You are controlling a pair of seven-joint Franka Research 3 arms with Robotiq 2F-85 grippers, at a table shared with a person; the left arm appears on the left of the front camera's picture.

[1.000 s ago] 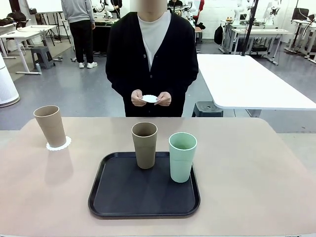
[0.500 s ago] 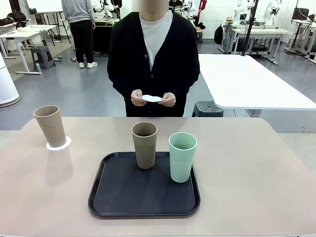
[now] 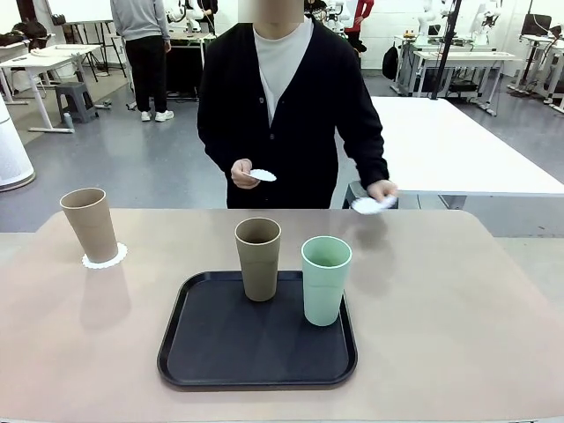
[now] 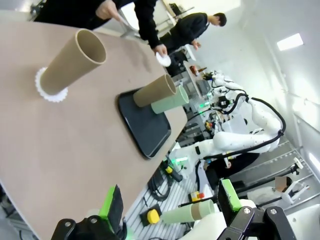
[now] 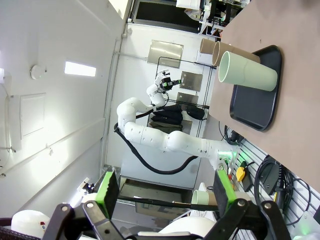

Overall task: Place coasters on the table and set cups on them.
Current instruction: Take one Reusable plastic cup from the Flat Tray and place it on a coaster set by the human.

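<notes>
**One cup on its coaster, two on the tray, two coasters in the person's hands**

Nearest the robot, the left gripper (image 4: 171,202) has its jaws spread wide with nothing between the green pads. It is clear of everything on the table (image 3: 458,308). The right gripper (image 5: 166,189) is likewise wide apart and empty.

A black tray (image 3: 220,352) lies at the middle of the table near its front edge. Two cups stand upright on the tray's far part: a tan cup (image 3: 258,258), and just beside it to the right a mint-green cup (image 3: 325,279), slightly nearer and not touching it.

Well apart from the tray, at the far left, a second tan cup (image 3: 89,224) stands upright on a white scalloped coaster (image 3: 106,258), whose rim shows around the cup's base.

At the far side stands the person. One hand (image 3: 244,174) holds a second coaster (image 3: 264,175) before the body. The outstretched hand (image 3: 382,188) holds a third coaster (image 3: 366,206) low by the table's far edge, right of the middle. Beyond is a white table (image 3: 441,141).
</notes>
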